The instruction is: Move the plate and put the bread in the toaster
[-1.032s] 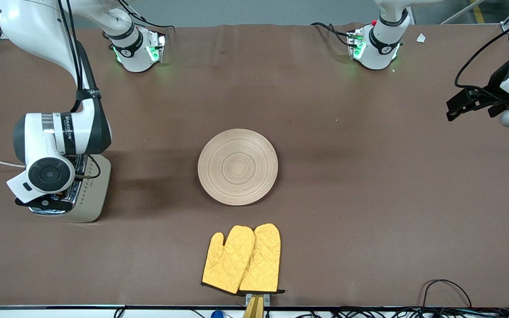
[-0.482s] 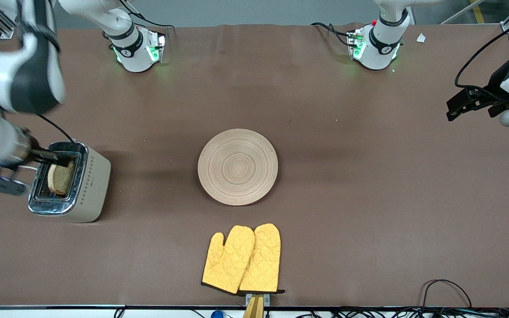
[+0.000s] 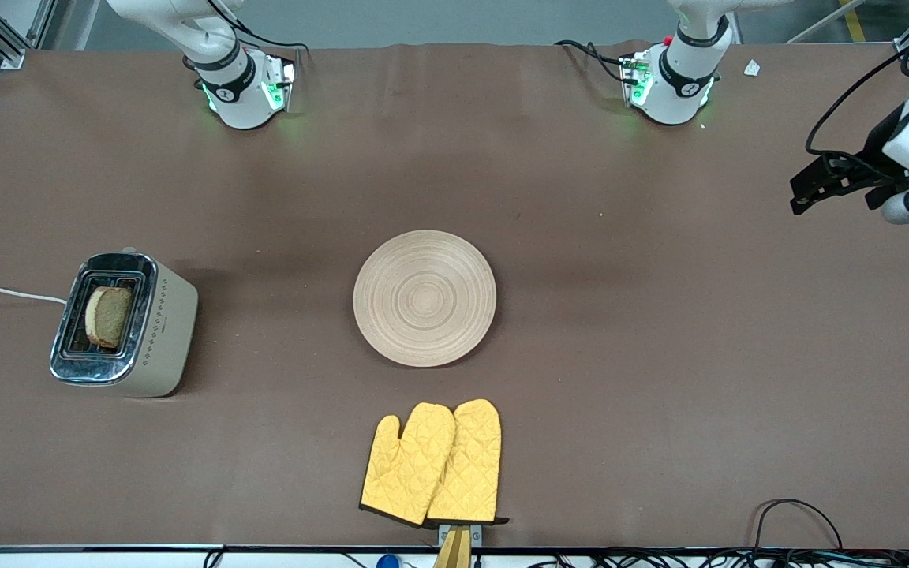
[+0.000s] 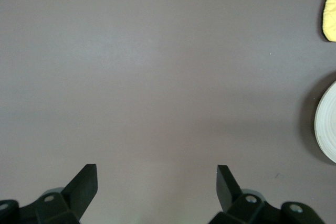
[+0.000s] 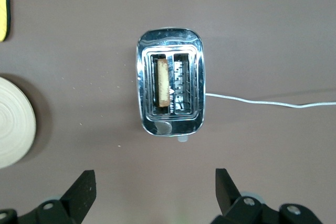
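Looking down from the front view, a brown table [image 3: 620,315] holds the round pale plate [image 3: 424,298] at its middle, bare on top. A pair of yellow oven mitts [image 3: 432,464] lies nearer the camera than the plate. Toward the right arm's end of the table stands the toaster [image 3: 123,325], with the bread [image 3: 107,316] standing upright in one of its two slots, the slot closer to the plate; a white cord [image 3: 5,293] runs off from the toaster toward the table's edge. The left tool [image 3: 817,183] hangs over the left arm's end of the table, well apart from the plate. Of the right tool only a small dark piece shows at the view's edge, probably part of it, so its place is better read from its own wrist view.

In the left wrist view, the left tool [image 4: 156,182] has its two fingers spread wide with nothing between them, over bare table. The plate's rim [image 4: 326,124] and a corner of a mitt [image 4: 331,9] show off to one side, well away from the fingers.

In the right wrist view, the right tool [image 5: 155,188] is also spread wide and empty, high above the toaster [image 5: 170,90]. The bread [image 5: 164,82] sits edge-up in one slot, the other slot empty. The cord [image 5: 262,101] trails away from the toaster, and the plate's edge [image 5: 13,121] shows well apart from it.
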You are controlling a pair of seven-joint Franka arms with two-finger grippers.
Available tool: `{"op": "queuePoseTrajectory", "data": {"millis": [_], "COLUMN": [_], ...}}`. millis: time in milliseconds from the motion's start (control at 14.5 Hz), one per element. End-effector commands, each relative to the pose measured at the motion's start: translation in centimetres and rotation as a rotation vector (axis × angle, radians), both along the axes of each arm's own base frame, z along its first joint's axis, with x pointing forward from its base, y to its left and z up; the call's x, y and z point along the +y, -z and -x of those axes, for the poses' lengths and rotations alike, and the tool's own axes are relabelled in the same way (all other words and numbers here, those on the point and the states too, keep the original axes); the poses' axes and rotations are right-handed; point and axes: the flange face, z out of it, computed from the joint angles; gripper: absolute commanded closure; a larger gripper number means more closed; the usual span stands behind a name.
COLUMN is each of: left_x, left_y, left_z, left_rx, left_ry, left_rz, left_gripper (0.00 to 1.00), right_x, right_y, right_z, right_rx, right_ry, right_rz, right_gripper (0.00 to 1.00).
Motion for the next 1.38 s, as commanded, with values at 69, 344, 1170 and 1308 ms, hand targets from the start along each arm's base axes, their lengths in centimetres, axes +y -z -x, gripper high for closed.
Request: {"op": "queuePoseTrajectory", "data": {"millis": [69, 344, 1170, 1308], "left_x": [-0.1, -0.3, 0.4, 0.3], "left_y": [-0.6, -0.5, -1.3, -1.1], "left_z": [0.1, 0.2, -0.1, 0.1], "left_rx": [-0.013, -0.005, -0.013, 0.006], "left_ry": [0.025, 0.028, 0.016, 0.023], "left_rz": [-0.014, -0.007, 0.000, 0.015], "left_gripper": [0.00, 0.00, 0.00, 0.00], "right_x": [0.3, 1.3, 1.7, 2.2], "right_y": [1.7, 1.6, 0.0, 0.0], "right_z": [0.4, 0.3, 1.1, 1.1], "right_rx": [0.002, 0.004, 0.000, 0.001], "right_ry": [-0.046, -0.060, -0.043, -0.051], "right_rz": [-0.033, -0.032, -0.023, -0.023], "right_gripper": [0.00, 0.00, 0.00, 0.00]}}
